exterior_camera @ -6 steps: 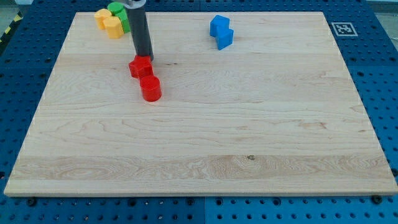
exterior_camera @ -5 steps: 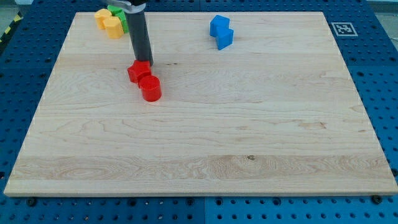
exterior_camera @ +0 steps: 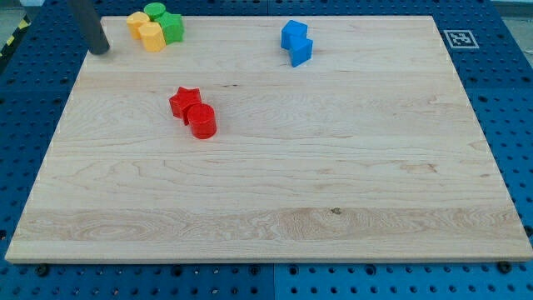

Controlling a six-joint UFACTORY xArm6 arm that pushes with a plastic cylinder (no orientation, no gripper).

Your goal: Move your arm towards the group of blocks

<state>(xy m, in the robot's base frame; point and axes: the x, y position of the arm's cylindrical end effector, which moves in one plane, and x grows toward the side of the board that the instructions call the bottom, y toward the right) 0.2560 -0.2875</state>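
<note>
Group of blocks: a tight cluster sits in the upper left of the frame, near the top edge of the board, made of four small blocks touching or nearly touching one another.
Yellow blocks: an orange-yellow block (exterior_camera: 136, 22) forms the cluster's left end, with a brighter yellow block (exterior_camera: 152, 36) just below and to its right; their exact shapes are hard to make out.
Green blocks: a rounded green block (exterior_camera: 154, 11) lies at the cluster's top, and a green block (exterior_camera: 172, 27) with notched sides closes its right end.
My tip: the dark rod enters from the top left of the frame, and my tip (exterior_camera: 101, 50) rests at the board's upper left corner, to the left of the cluster and apart from it, touching no block.
Jaws: the arm ends in a plain rod, so there are no jaws to be spread or pressed together.
Red pair: a red star-shaped block (exterior_camera: 185, 102) and a red cylinder (exterior_camera: 201, 121) touch each other in the left-centre of the frame, well below the cluster.
Blue pair: two blue blocks (exterior_camera: 296, 42) of angular shape sit together in the upper middle, well to the right of the cluster.
Board: a pale wooden board (exterior_camera: 333, 183) carries all the blocks.
Surround: a blue perforated table (exterior_camera: 516, 100) frames the board.
Marker: a black-and-white square tag (exterior_camera: 457, 38) sits on the blue table, just right of the board's upper right corner.
</note>
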